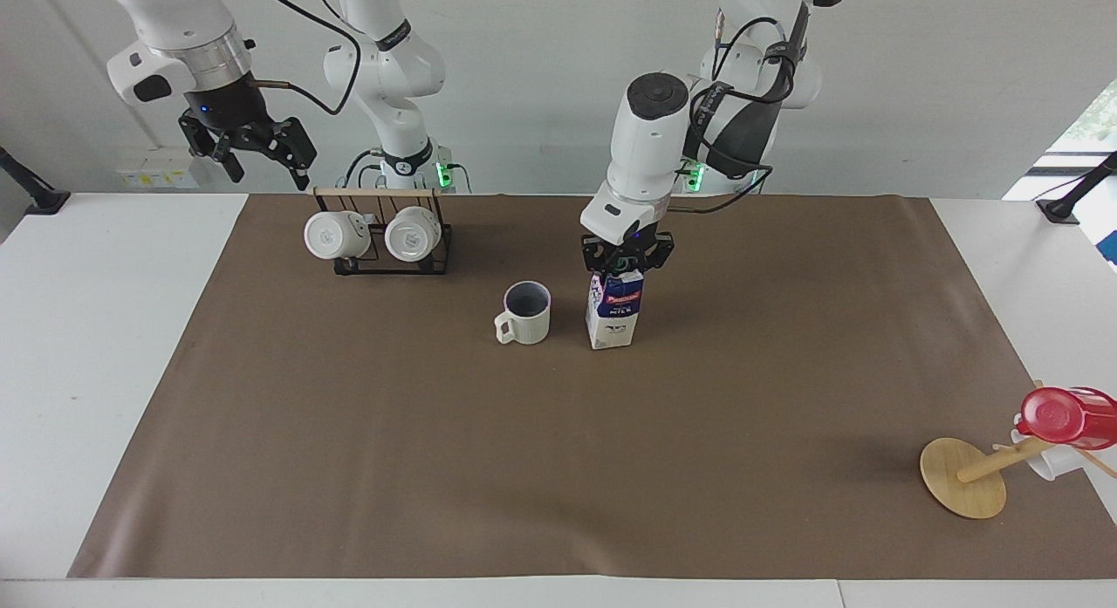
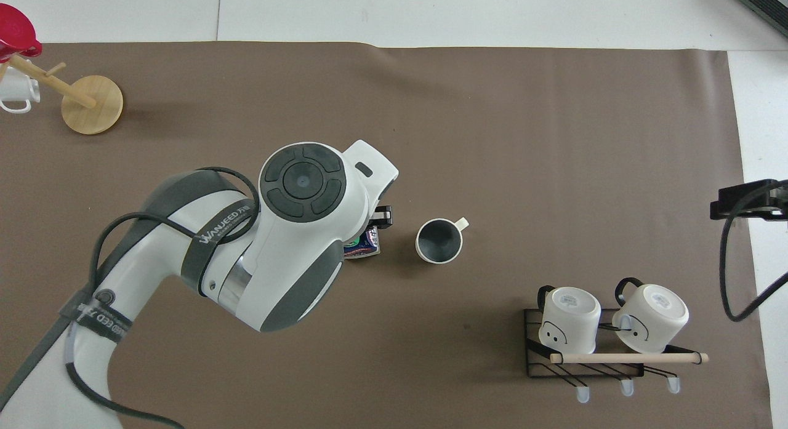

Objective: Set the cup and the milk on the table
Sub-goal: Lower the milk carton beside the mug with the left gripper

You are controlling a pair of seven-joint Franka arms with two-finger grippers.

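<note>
The milk stands upright on the brown sheet of the table, beside the cup, toward the left arm's end. My left gripper is shut on the carton's top, by the green cap. The cream ribbed cup stands upright on the sheet with its handle pointing away from the robots. In the overhead view the left arm covers most of the milk; the cup shows fully. My right gripper is open and empty, raised over the mug rack's end of the table.
A black wire rack with two glossy white mugs stands near the robots at the right arm's end. A wooden mug tree with a red cup stands at the sheet's corner farthest from the robots, at the left arm's end.
</note>
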